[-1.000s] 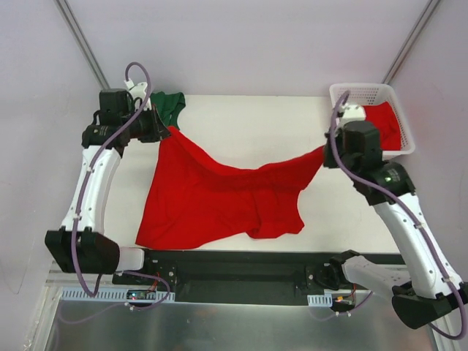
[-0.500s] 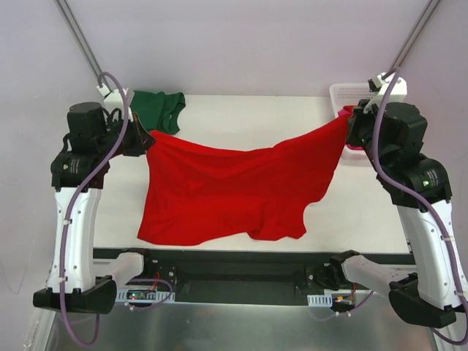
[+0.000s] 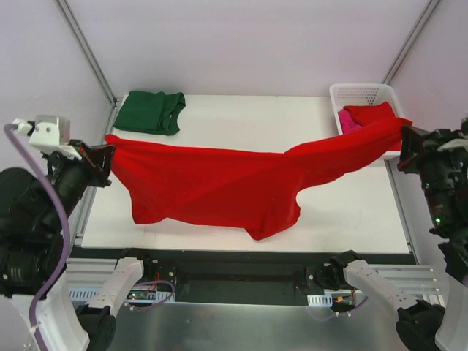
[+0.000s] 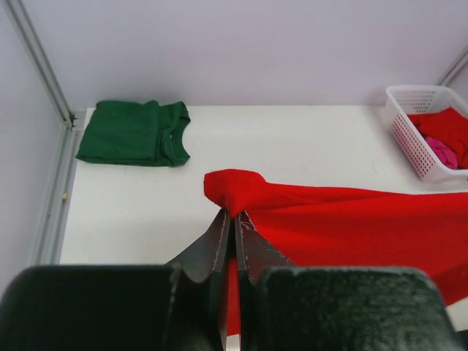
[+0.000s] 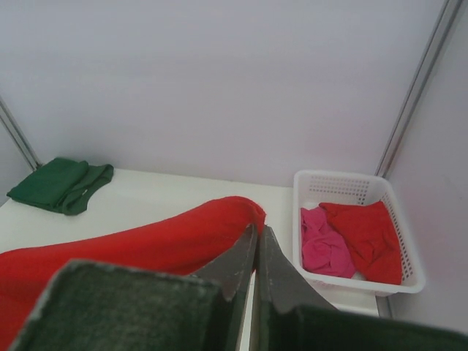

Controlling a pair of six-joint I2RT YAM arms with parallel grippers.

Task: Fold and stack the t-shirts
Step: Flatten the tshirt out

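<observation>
While clenched shut on cloth: left gripper point(image 4: 235, 214) pinching one bunched end of the bright red soft cloth t-shirt point(image 3: 219, 183), right gripper point(image 5: 257, 228) pinching the other end, just beside the white plastic lattice basket point(image 3: 365, 88). Stretched out leftward from the basket, sagging mid-span. Well left of the basket, folded dark green cloth t-shirt point(image 3: 150, 112); inside it, crumpled red t-shirt point(image 3: 373, 113) and crumpled pink t-shirt point(image 5: 325, 248).

Bright red cloth t-shirt point(image 3: 219, 186) drawn out wide
Its corners have been carried outward and upward by the left gripper point(image 3: 108, 152) and right gripper point(image 3: 404, 142); cloth once slumped on the white table point(image 3: 241, 117) is now stretched between them.
</observation>
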